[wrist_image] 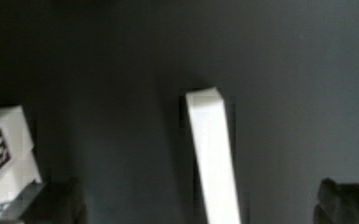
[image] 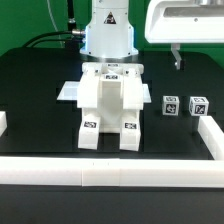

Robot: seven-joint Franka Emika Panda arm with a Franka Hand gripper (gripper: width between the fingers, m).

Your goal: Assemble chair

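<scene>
The dark fingers (wrist_image: pixel 345 200) stand wide apart and empty, in the exterior view's upper right above the black worktop (image: pixel 40 75). Lower in the frame, a small white tagged plastic cube (image: pixel 170 105) sits beside a second tagged cube (image: pixel 198 105). The white blocky plastic chair assembly (image: pixel 105 105) stands at centre.

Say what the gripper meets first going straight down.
Likely the white bar on the table, in line with the open gripper; depth is unclear, so perhaps bare table.

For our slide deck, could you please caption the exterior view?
Joined white chair pieces stand at centre, two tagged blocks on the exterior view's right; the open pincer hangs empty.
</scene>
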